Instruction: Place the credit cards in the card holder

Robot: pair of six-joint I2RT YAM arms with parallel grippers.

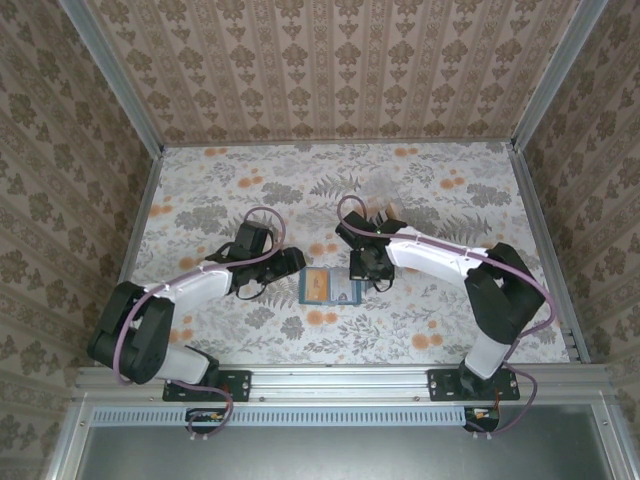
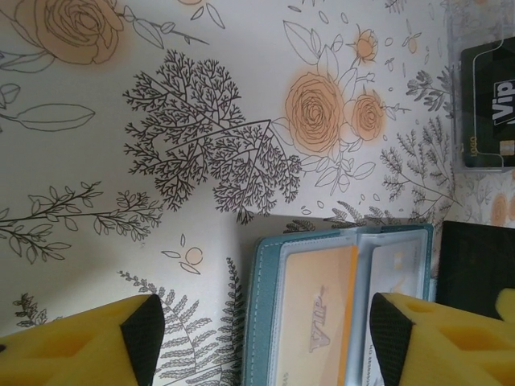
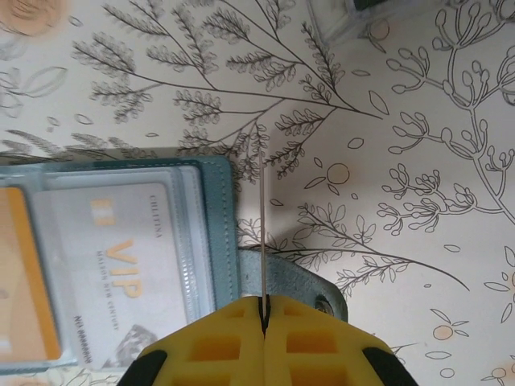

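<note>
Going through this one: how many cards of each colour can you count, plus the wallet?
tan-yellow cards: 2
white card: 1
dark card: 1
edge-on card, pinched in the right gripper, colour cannot be told: 1
teal card holder: 1
Total: 6

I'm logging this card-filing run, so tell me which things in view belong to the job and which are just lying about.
Job:
- wallet, open
- orange card, in wallet
- white card, in wallet
- dark card and another orange card, still out
- edge-on card, pinched in the right jaws

Lying about:
- clear stand around the dark card
- floral table
</note>
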